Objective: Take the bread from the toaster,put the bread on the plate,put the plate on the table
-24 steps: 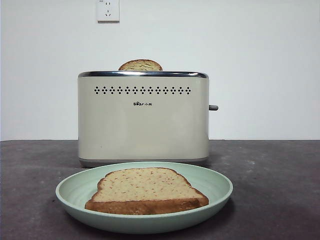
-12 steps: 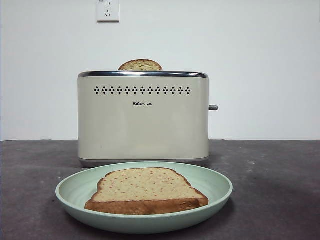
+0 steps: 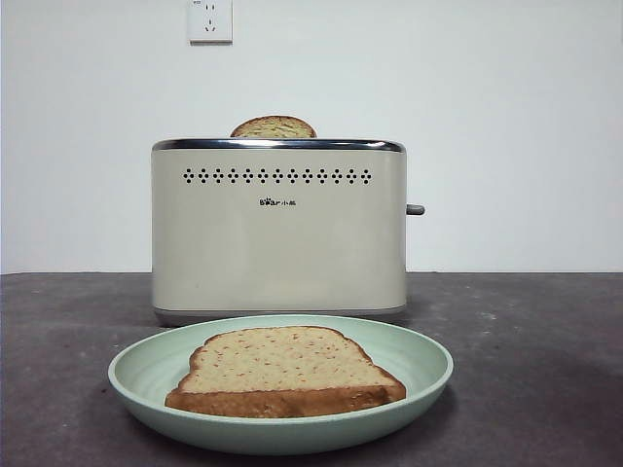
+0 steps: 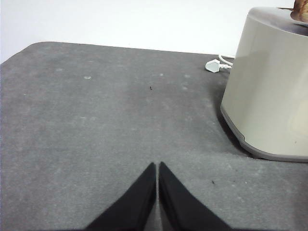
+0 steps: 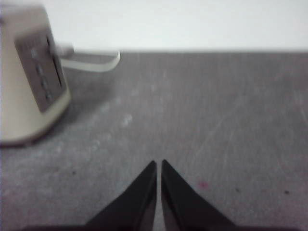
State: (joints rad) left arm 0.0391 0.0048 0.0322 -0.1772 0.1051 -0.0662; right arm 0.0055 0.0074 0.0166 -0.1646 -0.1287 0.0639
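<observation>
The bread [image 3: 285, 370] lies flat in the mint-green plate [image 3: 136, 375], which rests on the table [image 3: 526, 331] just in front of the toaster [image 3: 278, 229]; a second slice [image 3: 274, 127] shows only its domed crust above the toaster's chrome rim. By this layout all three steps appear complete, and nothing remains in hand beyond keeping the arms clear. The left gripper [image 4: 157, 166] hangs over bare tabletop beside the toaster, jaws pressed together and empty; a white plug [image 4: 213, 65] lies behind the toaster. The right gripper [image 5: 159, 163] is likewise closed on nothing, over bare table on the toaster's lever side. Neither arm appears in the front view. Against the earlier front pictures, nothing differs: plate, bread and toaster sit exactly as before.
</observation>
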